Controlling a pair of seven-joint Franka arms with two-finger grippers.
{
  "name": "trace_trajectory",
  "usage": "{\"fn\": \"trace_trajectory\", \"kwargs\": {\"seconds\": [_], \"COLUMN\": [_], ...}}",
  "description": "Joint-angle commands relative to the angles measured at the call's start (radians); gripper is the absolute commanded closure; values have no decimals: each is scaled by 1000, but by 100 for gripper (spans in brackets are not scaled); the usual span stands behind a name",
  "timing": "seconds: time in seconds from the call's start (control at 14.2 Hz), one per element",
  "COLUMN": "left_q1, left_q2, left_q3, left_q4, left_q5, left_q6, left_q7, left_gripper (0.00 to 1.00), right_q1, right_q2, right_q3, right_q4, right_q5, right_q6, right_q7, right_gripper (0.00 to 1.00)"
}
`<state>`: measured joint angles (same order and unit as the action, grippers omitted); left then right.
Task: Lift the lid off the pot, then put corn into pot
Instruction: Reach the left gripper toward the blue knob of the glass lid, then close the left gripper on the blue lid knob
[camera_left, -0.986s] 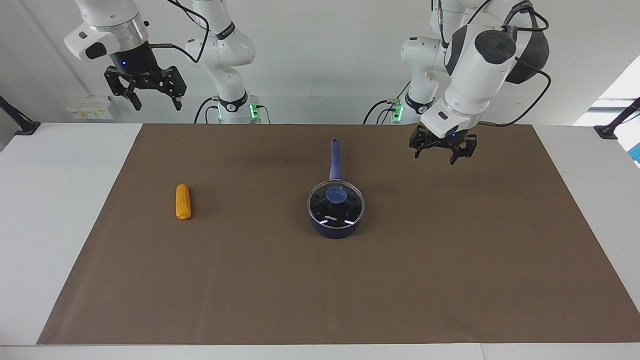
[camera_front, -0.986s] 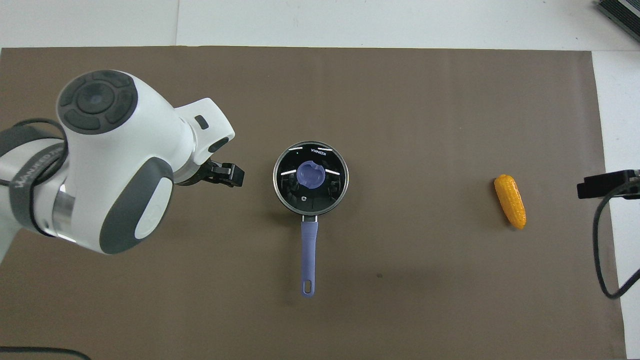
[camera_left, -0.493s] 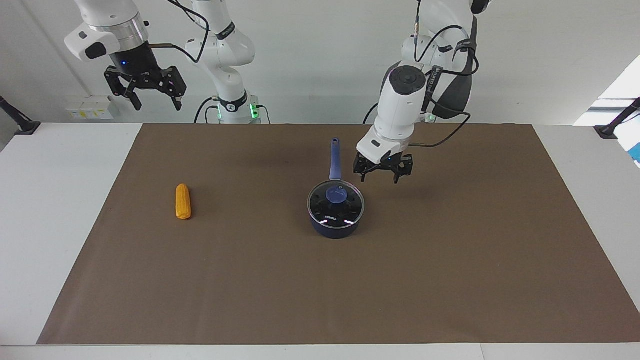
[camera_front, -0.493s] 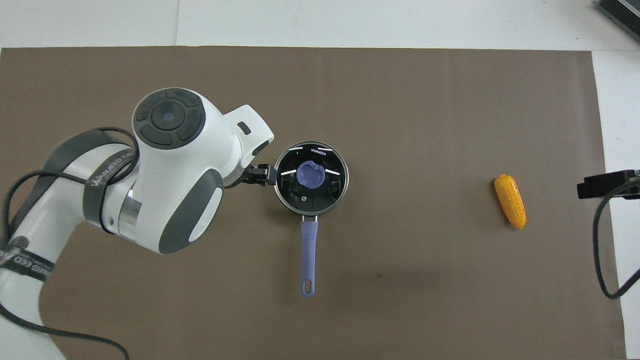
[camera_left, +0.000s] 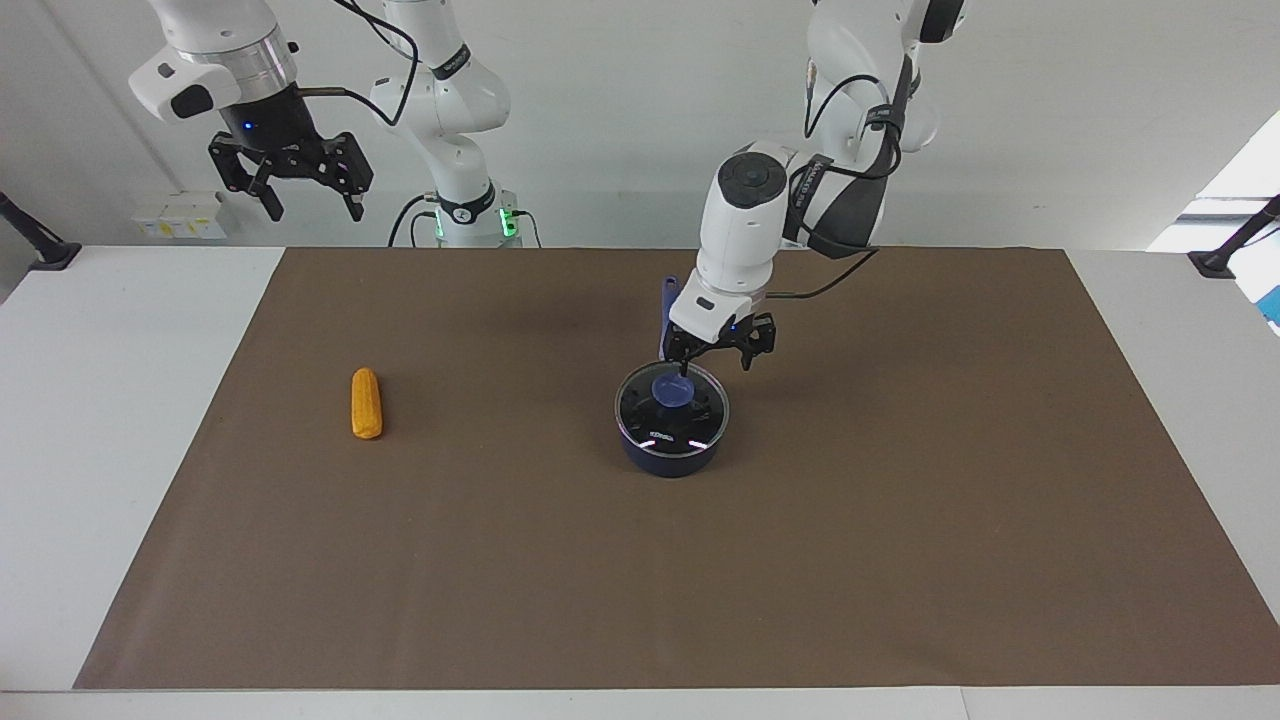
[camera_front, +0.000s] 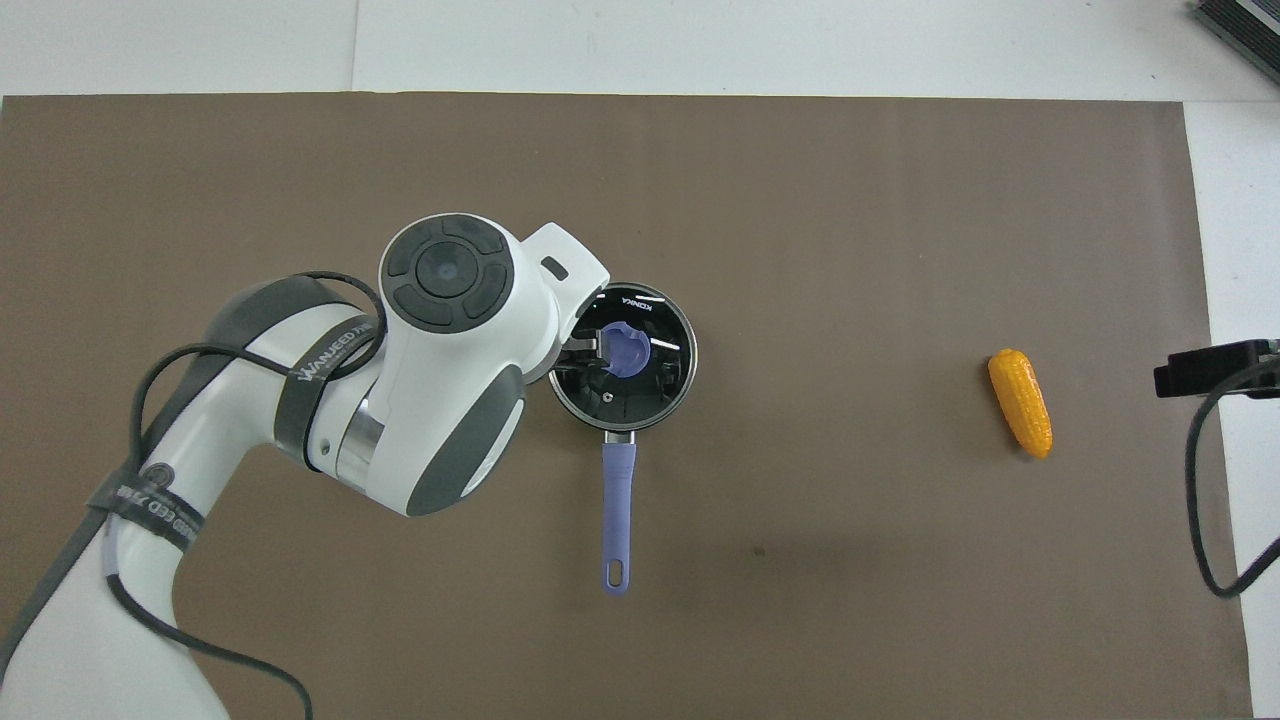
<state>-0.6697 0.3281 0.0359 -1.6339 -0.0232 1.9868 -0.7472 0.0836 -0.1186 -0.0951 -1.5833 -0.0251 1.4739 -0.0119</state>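
Note:
The dark blue pot (camera_left: 668, 460) stands mid-mat with the glass lid (camera_left: 692, 420) on it, its blue knob (camera_left: 672, 391) at the centre. Its long handle (camera_front: 618, 505) points toward the robots. My left gripper (camera_left: 716, 365) hangs open just over the lid's edge on the left arm's side, one fingertip (camera_left: 685, 370) close beside the knob and nothing gripped. In the overhead view the left wrist covers part of the lid (camera_front: 660, 375). The orange-yellow corn (camera_left: 366, 403) lies on the mat toward the right arm's end. My right gripper (camera_left: 315, 212) waits open, high above the table's edge at that end.
A brown mat (camera_left: 900, 550) covers most of the white table (camera_left: 120, 420). A black cable (camera_front: 1200, 520) hangs near the corn's end of the table. A dark object (camera_front: 1235, 25) sits at the table's corner farthest from the robots.
My left arm has swung in from the left arm's end of the mat and come down over the lid. The pot, lid, corn and right arm have not moved.

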Motion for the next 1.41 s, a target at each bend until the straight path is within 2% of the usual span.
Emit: {"fn": "trace_trajectory", "kwargs": {"seconds": [0.0, 0.28, 0.42, 0.99, 1.06, 1.13, 1.34], "left_q1": [-68, -65, -59, -34, -34, -36, -47], "left_q2": [63, 140, 160, 157, 157, 157, 157], "left_q3": [21, 21, 19, 21, 21, 19, 21], "left_q4": [95, 199, 204, 192, 192, 192, 193], "left_q5": [-6, -14, -15, -12, -12, -15, -40], "left_q6": [-29, -91, -71, -59, -56, -56, -60], "left_q7": [-78, -147, -147, -141, -141, -143, -152], "left_gripper": [0, 0, 0, 0, 4, 23, 67], "right_q1": [-15, -15, -15, -16, -19, -19, -16], "right_q2": [-12, -12, -12, -12, -12, -12, -22], "right_q3": [8, 3, 3, -3, -6, -3, 3], "right_q4": [-4, -4, -4, -4, -3, -4, -10], "right_q5": [2, 2, 2, 2, 2, 2, -4], "right_q6": [-10, -15, -14, -18, -17, -18, -50], "right_q7": [-23, -23, -23, -26, -25, -25, -28], "right_gripper": [0, 0, 0, 0, 0, 0, 0]}}
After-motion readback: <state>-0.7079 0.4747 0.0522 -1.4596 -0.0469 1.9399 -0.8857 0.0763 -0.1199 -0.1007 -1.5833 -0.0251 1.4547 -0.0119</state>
